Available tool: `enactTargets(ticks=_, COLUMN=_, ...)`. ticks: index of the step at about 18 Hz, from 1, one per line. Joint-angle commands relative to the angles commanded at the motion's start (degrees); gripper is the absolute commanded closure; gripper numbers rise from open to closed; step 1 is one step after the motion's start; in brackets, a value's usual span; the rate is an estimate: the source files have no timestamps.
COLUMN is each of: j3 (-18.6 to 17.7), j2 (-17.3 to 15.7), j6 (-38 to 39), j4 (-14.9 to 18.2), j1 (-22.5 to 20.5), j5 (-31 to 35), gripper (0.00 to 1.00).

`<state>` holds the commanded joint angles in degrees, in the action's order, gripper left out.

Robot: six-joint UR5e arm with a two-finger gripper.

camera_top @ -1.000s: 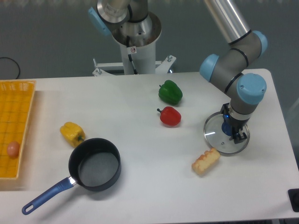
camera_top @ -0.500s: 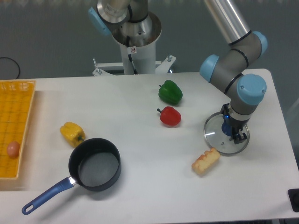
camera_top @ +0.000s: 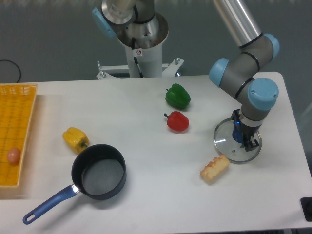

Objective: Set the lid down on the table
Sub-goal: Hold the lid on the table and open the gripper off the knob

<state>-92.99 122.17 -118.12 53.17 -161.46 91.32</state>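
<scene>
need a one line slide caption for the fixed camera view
End effector over the glass lid at the table's right side, far from the open pot.

The table (camera_top: 146, 107) holds three peppers — one green (camera_top: 177, 95), one red (camera_top: 177, 121), one yellow (camera_top: 75, 139) — plus one saucepan (camera_top: 99, 171), one lid (camera_top: 226, 141), one bread piece (camera_top: 214, 168), one yellow tray (camera_top: 17, 126) and one egg (camera_top: 13, 155).

The whole surface (camera_top: 146, 195) is seen from one fixed, raised camera opposite the arm's base (camera_top: 141, 53).
</scene>
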Motion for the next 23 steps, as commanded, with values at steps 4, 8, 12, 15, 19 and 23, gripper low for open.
enactTargets(ticks=4, j3=0.0, j2=0.17, j6=0.0, j4=-0.35, j1=0.0, j5=0.0, gripper=0.37)
enactTargets(ticks=8, j3=0.09, j2=0.44, j6=0.0, j4=-0.35, j1=0.0, j5=0.0, gripper=0.37)
enactTargets(ticks=12, j3=0.18, j2=0.61, j6=0.0, j4=-0.44, j1=-0.09, j5=0.0, gripper=0.37)
enactTargets(ticks=15, j3=0.18, j2=0.62, j6=0.09, j4=-0.44, j1=-0.09, j5=0.0, gripper=0.36)
enactTargets(ticks=19, j3=0.26, j2=0.7, j6=0.09, j4=-0.44, j1=-0.09, j5=0.0, gripper=0.24)
enactTargets(ticks=23, j3=0.35, j2=0.7, j6=0.09, j4=-0.44, j1=-0.09, j5=0.0, gripper=0.17)
